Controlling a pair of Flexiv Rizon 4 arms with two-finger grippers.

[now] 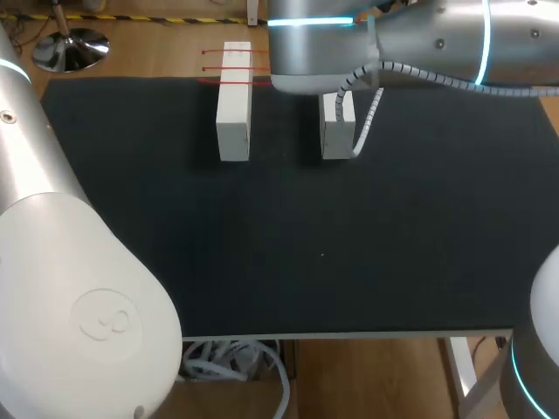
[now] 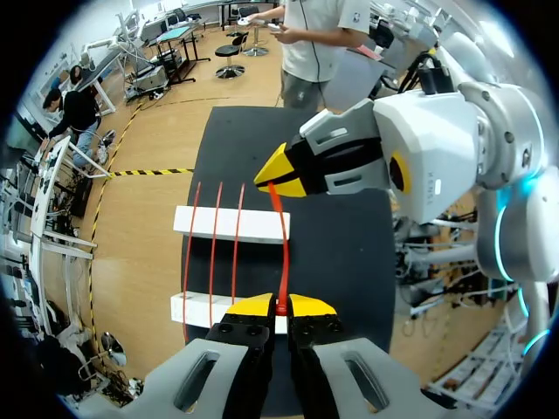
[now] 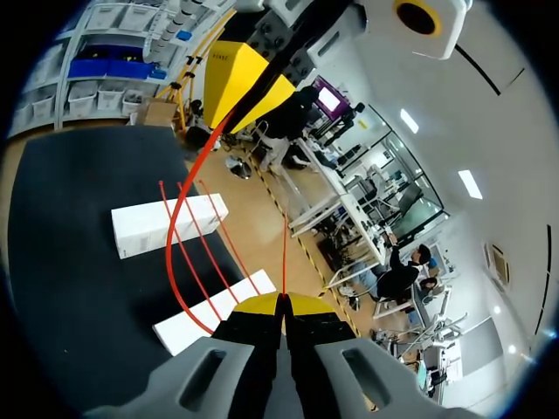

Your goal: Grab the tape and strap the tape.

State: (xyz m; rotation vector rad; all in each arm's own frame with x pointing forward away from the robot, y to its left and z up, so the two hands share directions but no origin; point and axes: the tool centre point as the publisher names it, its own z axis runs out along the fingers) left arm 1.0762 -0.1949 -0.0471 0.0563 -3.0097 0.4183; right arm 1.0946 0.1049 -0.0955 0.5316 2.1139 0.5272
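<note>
Closest to the head camera is the broad white and silver shell of the left arm (image 1: 87, 288), which fills the near left corner of the black tabletop (image 1: 349, 253). The right arm (image 1: 419, 39) comes in from the far right corner and stretches along the far edge, its body covering the space above the blocks. Neither gripper shows from this view.

Two long white blocks lie side by side near the far edge, with a gap between them. The left block (image 1: 233, 113) is in plain sight. The right block (image 1: 336, 135) is partly under the right arm. Thin strands of red tape (image 1: 229, 67) cross the far end of the left block.

In the left wrist view, three strands of the tape run across both blocks. A fourth strand rises from the nearer block to the other arm's yellow fingertips, which hang above the farther block. The left gripper (image 2: 279, 307) has its yellow tips pinched together on the lower end of that strand, just above the nearer block.

In the right wrist view, the right gripper (image 3: 282, 304) is clenched on a thin red strand that rises from between its tips. From there the tape sweeps in a long curve over the blocks towards the other gripper's yellow fingers.
</note>
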